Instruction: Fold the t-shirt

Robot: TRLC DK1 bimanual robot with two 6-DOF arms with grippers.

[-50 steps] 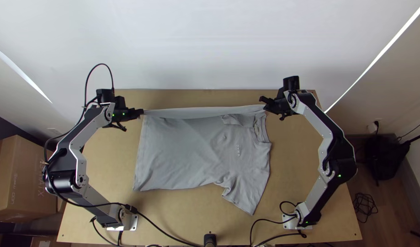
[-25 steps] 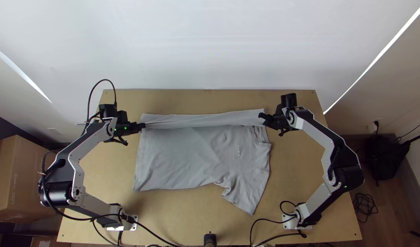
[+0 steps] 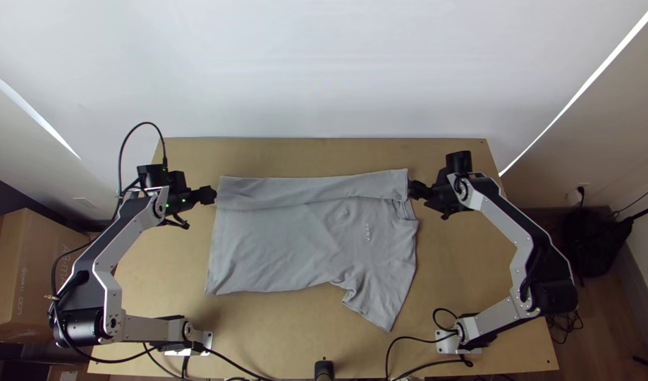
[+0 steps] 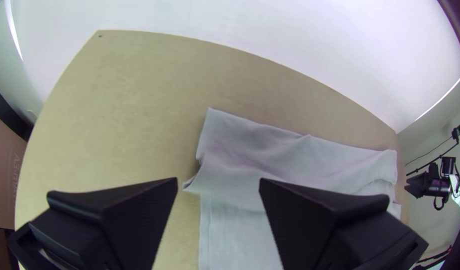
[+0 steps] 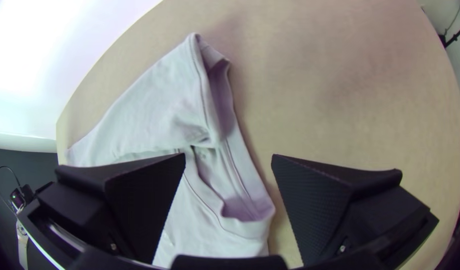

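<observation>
Shirt (image 3: 288, 247) is lying across the middle of the table (image 3: 443, 261), its far side folded over as a strip (image 3: 302, 188) running alongside the far edge.
The hem (image 3: 211, 257) is facing the table's left edge, the collar (image 3: 405, 209) is facing the right edge, and one sleeve (image 3: 376, 303) is pointing toward the near edge. At the strip's hem end, the left gripper (image 3: 214, 195) is hanging just beside the cloth, holding its fingers spread wide, with a slightly lifted corner (image 4: 192, 185) showing between them in its wrist view. At the collar end, the right gripper (image 3: 412, 188) is also keeping its fingers well apart, the collar opening showing between them in its wrist view.
</observation>
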